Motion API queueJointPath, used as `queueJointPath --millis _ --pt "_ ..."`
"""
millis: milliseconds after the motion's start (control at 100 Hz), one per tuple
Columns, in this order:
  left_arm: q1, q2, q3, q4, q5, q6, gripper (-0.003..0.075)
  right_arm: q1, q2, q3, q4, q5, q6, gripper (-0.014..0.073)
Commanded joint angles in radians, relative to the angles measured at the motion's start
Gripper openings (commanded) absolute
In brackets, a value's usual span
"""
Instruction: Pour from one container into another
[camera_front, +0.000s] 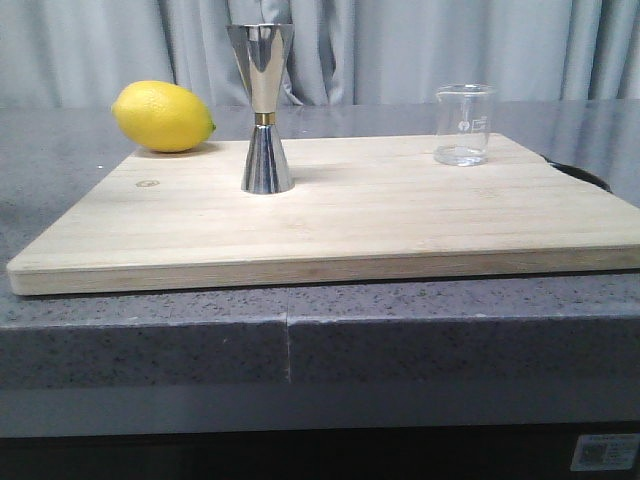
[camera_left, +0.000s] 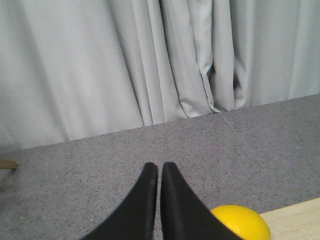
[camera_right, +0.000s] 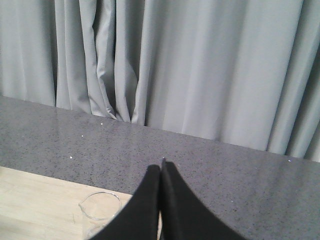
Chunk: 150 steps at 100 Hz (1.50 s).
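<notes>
We note a pale wooden board (camera_front: 330, 215), straight grain, flat on a grey speckled stone counter (camera_front: 140, 335); pleated grey curtain (camera_front: 420, 45) behind.

Steel jigger (camera_front: 265, 108): polished, hourglass form, thin gold band at the waist, standing upright on the board left of centre, towards the far edge.

Glass beaker (camera_front: 463, 124): clear, straight-sided, faint white print, upright at the far right of the board, well apart from the jigger. We cannot tell whether it holds liquid.

Lemon (camera_front: 163, 116): smooth yellow oval, lying at the board's far left corner.

Left gripper (camera_left: 160, 167): black tapered fingers (camera_left: 137, 210) nearly together, only a thin slit between, holding nothing. It hangs over bare counter, the lemon just beside it.

Right gripper (camera_right: 161, 165): black fingers (camera_right: 145, 210) pressed together, nothing between them. The beaker's rim shows just beside them; no contact.

Neither arm appears in the front view.
</notes>
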Motion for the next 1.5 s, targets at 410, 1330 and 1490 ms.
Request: queueJointPath --millis 410,1330,1490 --pt "-0.005 -0.2 0.101 -0.023 -0.055 -0.015 -0.0019 -0.006 -0.076 -0.031 -0.024 -0.032 -0.001 -0.0067" --pt "-0.005 -0.837 0.703 -0.112 -0.057 -0.015 -0.0019 -0.006 -0.528 0.3 -0.062 0.079 0.009 -0.0067" --pt "-0.005 -0.851 0.713 -0.118 -0.039 -0.015 -0.0019 -0.006 -0.571 0.346 -0.049 0.06 0.01 -0.0067"
